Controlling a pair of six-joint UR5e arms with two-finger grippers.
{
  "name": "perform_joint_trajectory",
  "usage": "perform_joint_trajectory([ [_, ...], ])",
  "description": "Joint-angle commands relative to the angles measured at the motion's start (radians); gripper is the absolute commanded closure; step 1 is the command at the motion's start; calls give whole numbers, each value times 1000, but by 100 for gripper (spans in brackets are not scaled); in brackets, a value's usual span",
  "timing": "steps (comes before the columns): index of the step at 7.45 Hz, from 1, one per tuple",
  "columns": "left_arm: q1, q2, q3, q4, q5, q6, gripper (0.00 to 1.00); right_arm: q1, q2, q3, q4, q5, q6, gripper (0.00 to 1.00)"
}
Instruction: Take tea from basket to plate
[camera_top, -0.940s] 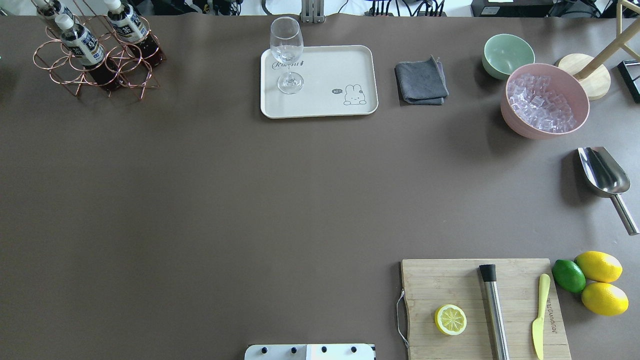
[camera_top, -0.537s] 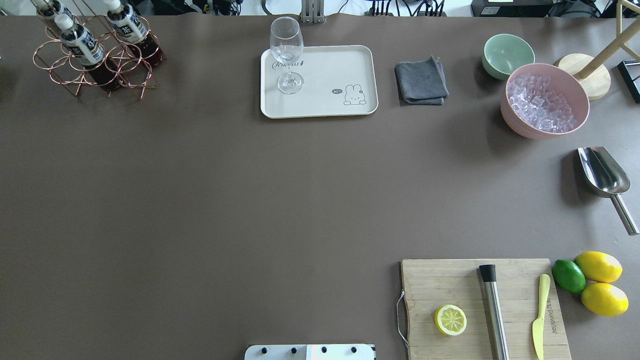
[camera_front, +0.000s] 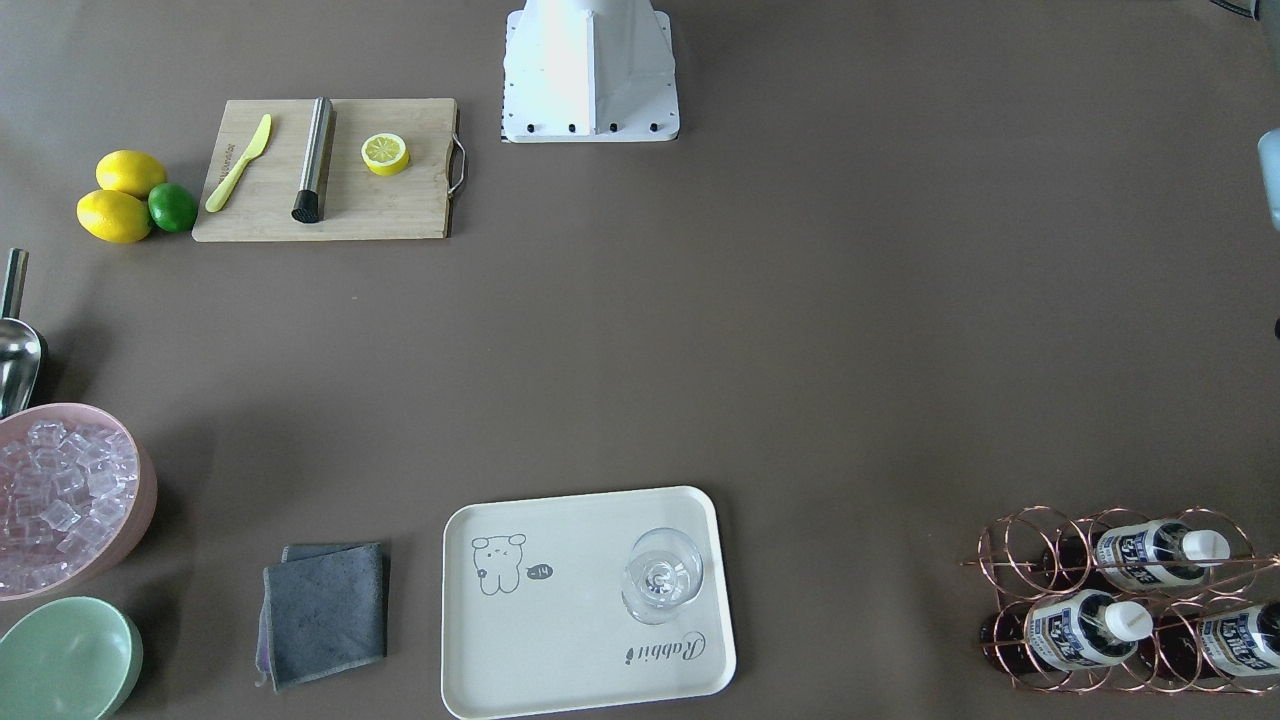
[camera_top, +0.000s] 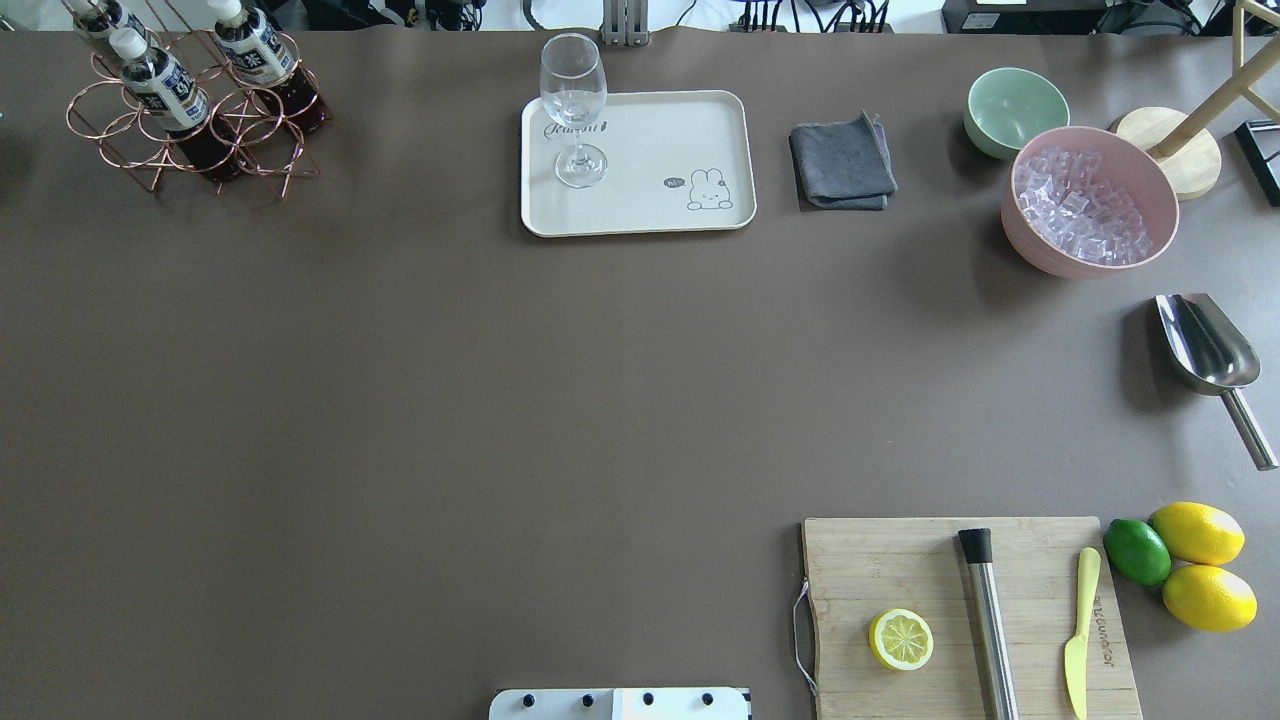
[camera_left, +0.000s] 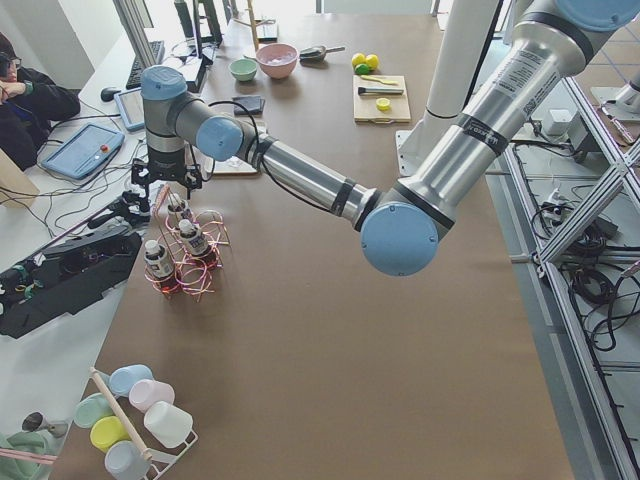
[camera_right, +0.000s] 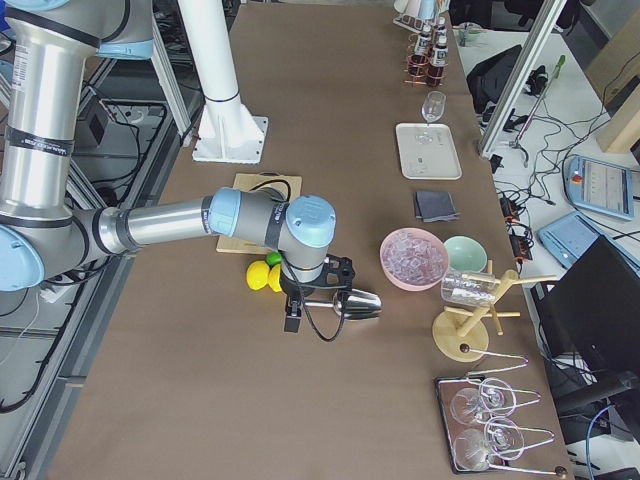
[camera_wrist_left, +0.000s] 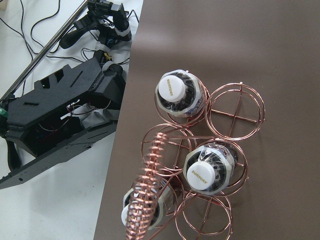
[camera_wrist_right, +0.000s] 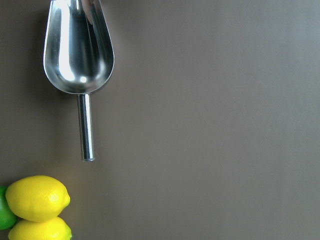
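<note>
Three tea bottles (camera_top: 160, 85) with white caps stand in the copper wire basket (camera_top: 110, 140) at the table's far left corner. The left wrist view looks straight down on their caps (camera_wrist_left: 205, 171) and the basket's coiled handle (camera_wrist_left: 150, 185). My left gripper (camera_left: 163, 190) hangs just above the basket, seen only in the exterior left view; it is wide open. The cream plate (camera_top: 650, 150) lies at the far middle with a wine glass (camera_top: 573, 110) on it. My right gripper (camera_right: 293, 318) hovers by the scoop; it is wide open.
Right of the plate lie a grey cloth (camera_top: 842, 165), a mint bowl (camera_top: 1015, 105) and a pink bowl of ice (camera_top: 1090, 200). A metal scoop (camera_top: 1210, 350), lemons (camera_top: 1197, 532) with a lime, and a cutting board (camera_top: 880, 570) holding tools fill the right side.
</note>
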Motion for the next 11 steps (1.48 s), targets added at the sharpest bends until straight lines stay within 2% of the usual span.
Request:
perform_joint_trajectory([
  [1, -2, -125, 66, 212, -29, 147, 3, 0, 0, 1, 0, 2, -1, 0],
  [6, 7, -136, 113, 207, -34, 169, 3, 0, 0, -1, 0, 2, -1, 0],
  [11, 4, -197, 236, 204, -69, 306, 3, 2, -7, 2, 0, 16, -7, 0],
])
